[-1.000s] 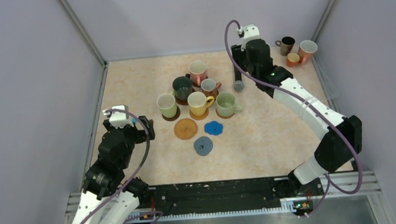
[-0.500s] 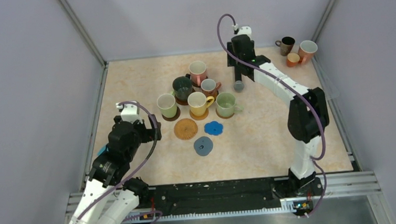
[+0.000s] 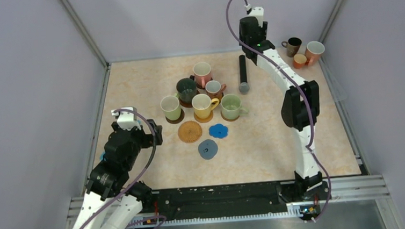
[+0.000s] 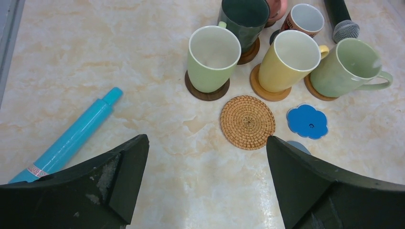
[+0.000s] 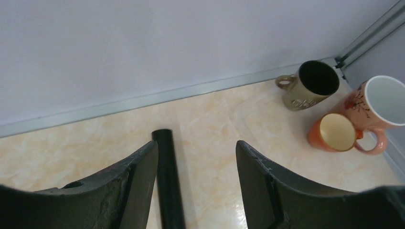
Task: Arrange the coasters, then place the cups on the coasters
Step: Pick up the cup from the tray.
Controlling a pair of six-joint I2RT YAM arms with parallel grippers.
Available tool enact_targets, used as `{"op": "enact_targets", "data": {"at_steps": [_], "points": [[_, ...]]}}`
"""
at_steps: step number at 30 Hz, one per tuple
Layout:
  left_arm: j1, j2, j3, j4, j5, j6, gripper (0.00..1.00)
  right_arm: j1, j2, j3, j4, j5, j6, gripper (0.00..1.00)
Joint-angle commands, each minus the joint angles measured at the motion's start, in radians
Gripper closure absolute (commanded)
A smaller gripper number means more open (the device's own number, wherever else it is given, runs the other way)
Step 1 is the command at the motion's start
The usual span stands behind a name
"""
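Six cups stand in a cluster on round coasters: pale green (image 3: 171, 107), dark green (image 3: 186, 88), pink (image 3: 202, 72), a small one (image 3: 214, 88), yellow (image 3: 203, 106) and a second pale green (image 3: 231, 106). Bare coasters lie in front: woven tan (image 3: 190, 131), blue flower (image 3: 218, 130), grey-blue (image 3: 208, 148). A dark brown cup (image 5: 310, 83), a small orange cup (image 5: 334, 132) and a pink cup (image 5: 382, 107) stand in the back right corner. My left gripper (image 4: 206, 139) is open and empty, near the woven coaster (image 4: 247, 122). My right gripper (image 5: 196, 143) is open and empty by the back wall.
A long black cylinder (image 3: 243, 73) with a grey tip lies right of the cluster; its far end (image 5: 169, 181) shows beside my right gripper's left finger. A turquoise tube (image 4: 71, 136) lies on the table's left side. Walls close in the back and both sides.
My right arm has straightened and carried its gripper down and back towards the rear wall, uncovering the whole black cylinder. My left arm has shifted only slightly.
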Motion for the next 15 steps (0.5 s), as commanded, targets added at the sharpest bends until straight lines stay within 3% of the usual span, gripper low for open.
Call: {"op": "enact_targets", "data": {"at_steps": [1,15], "points": [[-0.002,-0.006,0.028,-0.001,-0.071,-0.014,0.01,-0.080,0.041,0.019,0.098,0.010,-0.060,0.39],[-0.003,0.008,0.027,-0.006,-0.133,-0.008,0.01,-0.287,0.134,0.033,0.093,-0.134,-0.186,0.39]]}}
